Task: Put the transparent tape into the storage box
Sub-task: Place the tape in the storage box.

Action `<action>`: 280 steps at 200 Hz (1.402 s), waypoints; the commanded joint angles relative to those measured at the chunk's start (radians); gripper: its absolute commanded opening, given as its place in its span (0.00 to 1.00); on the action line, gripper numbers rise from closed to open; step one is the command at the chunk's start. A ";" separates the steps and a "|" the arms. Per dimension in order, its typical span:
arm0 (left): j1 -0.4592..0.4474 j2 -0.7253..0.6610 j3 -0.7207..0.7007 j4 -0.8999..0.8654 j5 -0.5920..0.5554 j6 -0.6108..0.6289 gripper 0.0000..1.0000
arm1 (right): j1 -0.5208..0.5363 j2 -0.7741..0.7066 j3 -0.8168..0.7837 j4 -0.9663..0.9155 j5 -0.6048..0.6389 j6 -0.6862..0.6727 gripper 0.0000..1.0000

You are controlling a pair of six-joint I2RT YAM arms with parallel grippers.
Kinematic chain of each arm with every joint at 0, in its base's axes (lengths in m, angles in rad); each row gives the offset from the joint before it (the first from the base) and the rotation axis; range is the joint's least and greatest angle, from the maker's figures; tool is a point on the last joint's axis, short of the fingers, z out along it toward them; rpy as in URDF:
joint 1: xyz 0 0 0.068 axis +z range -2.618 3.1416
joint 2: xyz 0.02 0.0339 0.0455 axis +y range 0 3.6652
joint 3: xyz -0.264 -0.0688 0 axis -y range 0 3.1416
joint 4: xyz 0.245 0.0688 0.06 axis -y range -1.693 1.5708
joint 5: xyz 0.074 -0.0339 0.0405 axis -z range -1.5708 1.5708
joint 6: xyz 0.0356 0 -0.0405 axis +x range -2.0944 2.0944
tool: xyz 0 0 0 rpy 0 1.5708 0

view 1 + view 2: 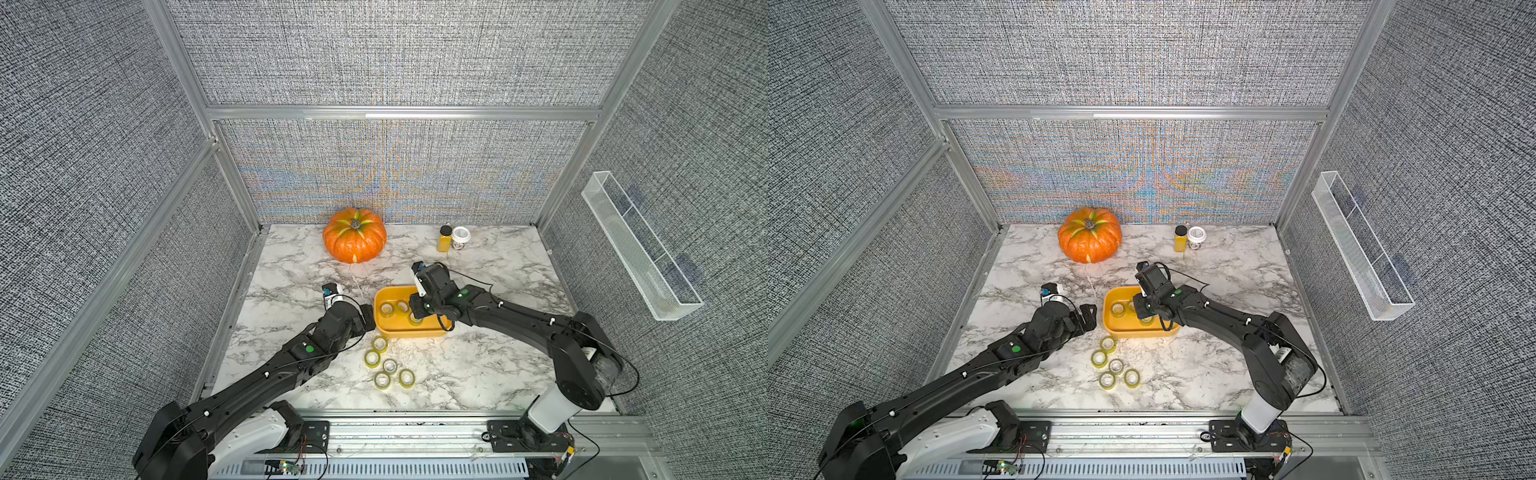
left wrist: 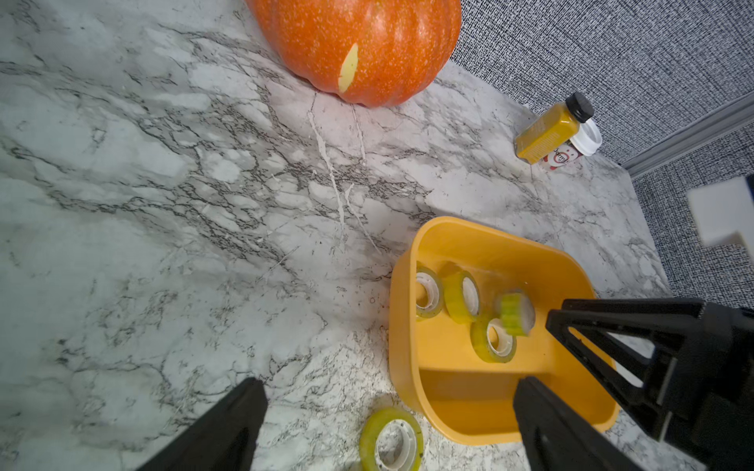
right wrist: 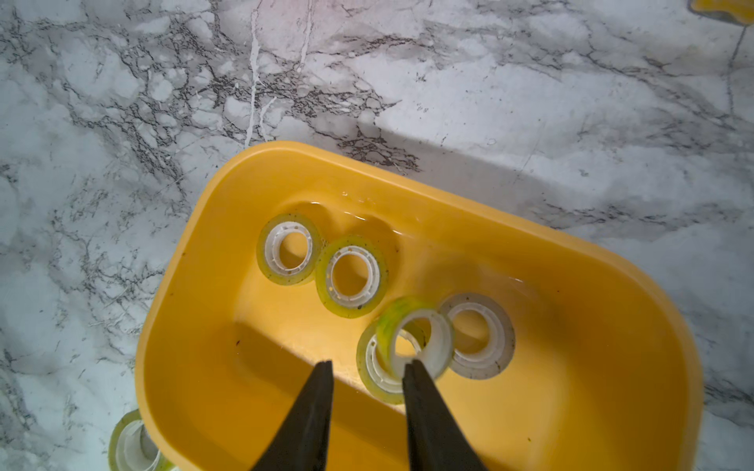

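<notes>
hovering over the storage box (image 3: 591, 261), the right hand (image 3: 367, 363) shows its two black tapered fingers parted, grasping nothing.
a blurred, tilted roll of transparent tape (image 3: 420, 342) hangs just off one fingertip inside the box, above four flat yellowish-green rings with ribbed pale cores on the glossy yellow-orange plastic floor. five more rolls of transparent tape (image 1: 390, 366) lie flat on the veined marble-patterned desk (image 1: 478, 365), just beside the box on its side facing the arm bases. the left hand (image 2: 389, 383), released and spread wide, waits empty beside the box's rounded corner.
</notes>
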 commanded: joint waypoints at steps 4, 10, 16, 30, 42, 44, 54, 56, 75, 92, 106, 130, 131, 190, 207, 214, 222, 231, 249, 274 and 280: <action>0.006 -0.005 -0.011 0.003 0.003 -0.014 1.00 | 0.002 0.010 0.015 0.002 0.008 -0.006 0.41; 0.007 -0.008 -0.014 0.002 0.005 -0.014 1.00 | 0.003 0.013 0.017 0.001 0.017 -0.005 0.42; 0.006 -0.012 -0.017 0.001 0.005 -0.016 1.00 | 0.001 0.014 0.018 0.000 0.022 -0.005 0.42; 0.008 -0.025 -0.029 -0.005 0.003 -0.022 1.00 | 0.002 0.016 0.016 0.001 0.035 -0.003 0.42; 0.009 -0.038 -0.040 -0.011 -0.001 -0.031 1.00 | 0.001 0.012 0.008 0.010 0.034 0.004 0.42; 0.010 -0.042 -0.042 -0.012 -0.001 -0.032 1.00 | 0.002 0.011 0.006 0.012 0.032 0.004 0.42; 0.010 -0.060 -0.058 -0.008 -0.003 -0.044 1.00 | 0.006 0.010 -0.008 0.031 0.024 0.014 0.42; 0.010 -0.063 -0.062 -0.007 -0.003 -0.045 1.00 | 0.006 0.010 -0.009 0.033 0.022 0.014 0.42; 0.011 -0.105 -0.102 0.011 -0.003 -0.063 1.00 | 0.023 0.034 -0.024 0.071 0.005 0.029 0.41; 0.012 -0.131 -0.124 0.009 0.004 -0.070 1.00 | 0.047 0.056 -0.022 0.089 0.020 0.053 0.37; 0.016 -0.138 -0.130 -0.001 0.025 -0.070 1.00 | 0.077 0.039 -0.038 0.132 0.007 0.073 0.37; 0.014 -0.142 -0.145 -0.022 0.055 -0.078 1.00 | 0.161 -0.007 -0.065 0.160 0.074 0.110 0.37; 0.015 -0.142 -0.146 -0.022 0.056 -0.078 1.00 | 0.164 -0.009 -0.066 0.160 0.079 0.112 0.37; 0.021 -0.274 -0.222 -0.042 0.043 -0.125 1.00 | 0.329 -0.112 -0.207 0.136 0.190 0.233 0.39; 0.025 -0.268 -0.213 -0.064 0.053 -0.108 1.00 | 0.369 -0.132 -0.258 0.137 0.172 0.235 0.40; 0.026 -0.256 -0.205 -0.074 0.054 -0.106 1.00 | 0.382 -0.134 -0.273 0.138 0.158 0.235 0.41; 0.026 -0.240 -0.198 -0.082 0.055 -0.102 1.00 | 0.394 -0.131 -0.285 0.139 0.134 0.234 0.42; 0.026 -0.229 -0.194 -0.084 0.054 -0.102 1.00 | 0.408 -0.124 -0.294 0.135 0.125 0.232 0.42; 0.028 -0.219 -0.200 -0.070 0.047 -0.103 1.00 | 0.432 -0.095 -0.296 0.131 0.135 0.231 0.43; 0.029 -0.208 -0.196 -0.047 0.062 -0.103 1.00 | 0.442 -0.046 -0.278 0.133 0.158 0.238 0.43; 0.029 -0.203 -0.193 -0.047 0.066 -0.102 1.00 | 0.442 -0.035 -0.272 0.137 0.163 0.237 0.43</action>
